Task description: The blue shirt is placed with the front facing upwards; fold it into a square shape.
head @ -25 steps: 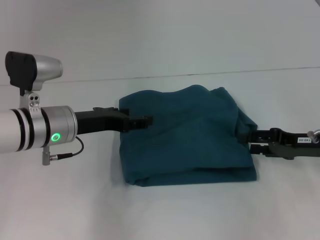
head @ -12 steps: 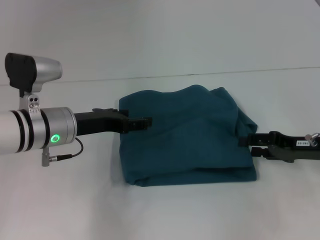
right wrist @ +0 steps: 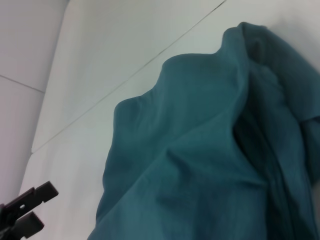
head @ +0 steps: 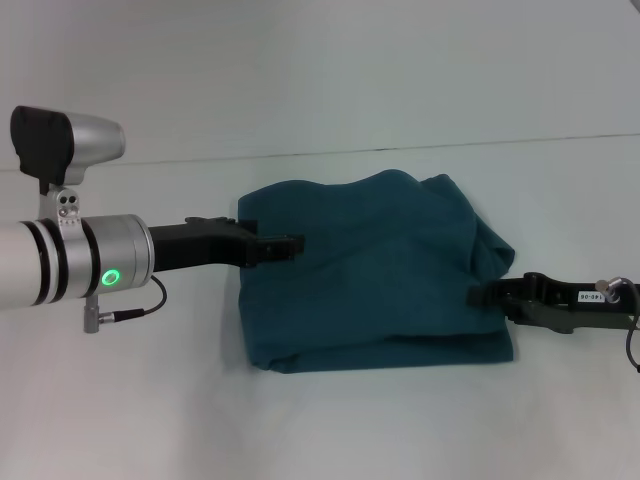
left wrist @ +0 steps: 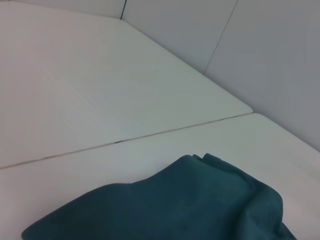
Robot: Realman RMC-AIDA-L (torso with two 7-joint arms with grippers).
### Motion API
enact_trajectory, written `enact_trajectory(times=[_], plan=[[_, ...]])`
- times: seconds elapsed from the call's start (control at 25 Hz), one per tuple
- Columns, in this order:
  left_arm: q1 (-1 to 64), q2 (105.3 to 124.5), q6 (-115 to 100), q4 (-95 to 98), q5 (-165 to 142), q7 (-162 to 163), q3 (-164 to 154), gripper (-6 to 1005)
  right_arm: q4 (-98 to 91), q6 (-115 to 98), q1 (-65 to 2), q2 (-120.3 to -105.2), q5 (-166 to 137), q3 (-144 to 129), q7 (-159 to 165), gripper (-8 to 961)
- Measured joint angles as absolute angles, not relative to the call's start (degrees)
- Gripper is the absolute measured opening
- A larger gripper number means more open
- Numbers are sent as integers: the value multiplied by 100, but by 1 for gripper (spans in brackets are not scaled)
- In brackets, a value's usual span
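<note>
The blue shirt (head: 375, 275) lies folded into a rough square in the middle of the table, plain teal side up, with a doubled layer along its near edge. It also fills the right wrist view (right wrist: 200, 160) and the bottom of the left wrist view (left wrist: 170, 205). My left gripper (head: 287, 243) hovers at the shirt's left edge. The right wrist view shows it open (right wrist: 29, 209), beside the cloth and holding nothing. My right gripper (head: 484, 294) sits at the shirt's right edge, low near the doubled layer, its fingers still apart.
The white table (head: 320, 100) runs far beyond the shirt, with a thin seam (head: 400, 148) crossing it behind the cloth. Pale wall panels (left wrist: 260, 60) stand at the back. The left arm's silver wrist (head: 90, 262) reaches in from the left.
My right gripper has dropped nearer along the shirt's right edge and slid slightly inward, and its fingers have closed a little. The left gripper and the shirt have stayed put.
</note>
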State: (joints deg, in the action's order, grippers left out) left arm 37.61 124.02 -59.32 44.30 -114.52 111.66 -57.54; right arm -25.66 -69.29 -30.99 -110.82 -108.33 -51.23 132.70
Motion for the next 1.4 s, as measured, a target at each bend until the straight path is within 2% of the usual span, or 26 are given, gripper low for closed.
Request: enact_trajectory(times=[0.4, 0.64, 0.96, 1.4], plan=[[3762, 12401, -5933, 4429, -11452, 11162, -5747, 844, -2582, -7387, -3086, -11096, -10830, -5119, 13034, 208], [3762, 12402, -5934, 4429, -11452, 11166, -5748, 844, -2656, -7620, -2905, -11074, -10823, -5109, 13068, 15], [3761, 12402, -5932, 4429, -11452, 11174, -5756, 844, -2679, -7685, -2642, -11041, -10842, -5036, 13070, 12], [3753, 12402, -5926, 4362, -11445, 11183, -5764, 844, -2708, -7704, -2543, -10950, -10849, -5037, 13044, 60]])
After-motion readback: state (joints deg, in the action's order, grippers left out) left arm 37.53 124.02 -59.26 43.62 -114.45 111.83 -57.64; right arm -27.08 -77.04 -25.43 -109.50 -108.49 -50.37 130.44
